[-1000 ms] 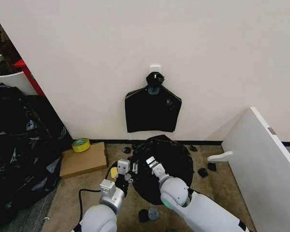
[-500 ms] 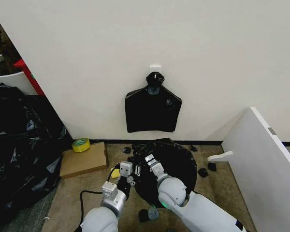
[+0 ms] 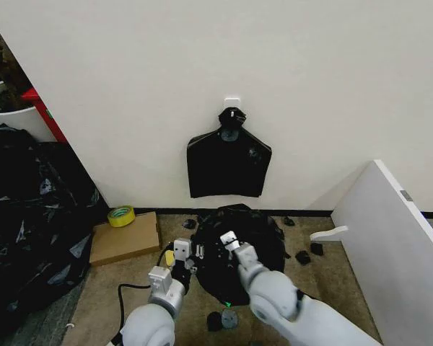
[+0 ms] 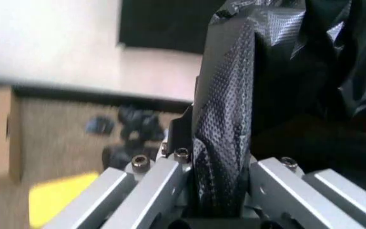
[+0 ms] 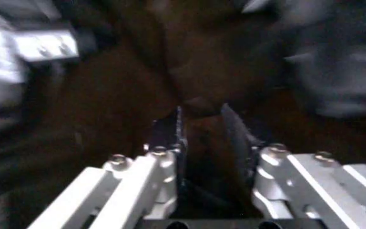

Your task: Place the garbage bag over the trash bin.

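The garbage bag (image 3: 249, 234) lies as a glossy black mound on the floor below the wall, and the trash bin is hidden under it. My left gripper (image 3: 182, 253) is at the mound's left edge. In the left wrist view it (image 4: 216, 152) is shut on a crinkled fold of the bag (image 4: 230, 100). My right gripper (image 3: 229, 239) is on top of the mound, left of its middle. In the right wrist view its narrow-set fingers (image 5: 170, 131) are slightly apart with nothing between them.
A flat black bundle (image 3: 229, 162) hangs on the wall above. A cardboard box (image 3: 126, 239) with a tape roll (image 3: 120, 215) and a yellow sponge (image 3: 170, 257) lie left. A black plastic heap (image 3: 29, 216) fills the far left. A white board (image 3: 393, 245) leans at the right.
My right forearm has swung higher and to the right, and its gripper has edged right on the bag. The left gripper has shifted slightly left, still at the bag's edge.
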{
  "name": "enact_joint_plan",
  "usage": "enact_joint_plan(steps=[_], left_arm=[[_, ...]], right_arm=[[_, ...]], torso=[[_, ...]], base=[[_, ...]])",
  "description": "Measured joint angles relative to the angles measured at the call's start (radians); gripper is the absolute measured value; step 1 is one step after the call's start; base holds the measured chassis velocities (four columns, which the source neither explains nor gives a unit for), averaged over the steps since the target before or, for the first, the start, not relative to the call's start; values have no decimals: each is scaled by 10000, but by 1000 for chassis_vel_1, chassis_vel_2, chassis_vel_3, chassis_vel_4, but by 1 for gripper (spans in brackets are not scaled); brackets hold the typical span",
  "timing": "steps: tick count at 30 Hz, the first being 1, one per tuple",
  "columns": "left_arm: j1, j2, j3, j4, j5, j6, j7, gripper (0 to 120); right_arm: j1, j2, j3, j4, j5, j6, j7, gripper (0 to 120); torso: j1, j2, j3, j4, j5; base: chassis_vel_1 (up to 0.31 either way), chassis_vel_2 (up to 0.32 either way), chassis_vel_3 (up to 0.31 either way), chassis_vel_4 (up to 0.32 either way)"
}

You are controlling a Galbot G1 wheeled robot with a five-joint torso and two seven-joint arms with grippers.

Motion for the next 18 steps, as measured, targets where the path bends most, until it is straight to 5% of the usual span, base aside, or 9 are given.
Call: enact_joint_plan(steps=[3,9,18], left_arm=[[-88,-122,-82,139,-336,134,-208,1],[-287,-458,-414,421,-2158,805,-1316,1],[-423,-583,-413,715,-2854,1399,-2364,1]], right_arm=[[-259,-166,288,378,-23,111,-61,32],[-2087,-572,2319,2249,-82,1497,-898,60],[-3682,-434,3787,2683,-196,2019,-1322,89]], torso=[[0,0,0,3,1],[0,0,-1,0,-2],[0,2,0,2,0]], base=[[0,0,0,0],[0,0,0,0],[0,0,0,0]])
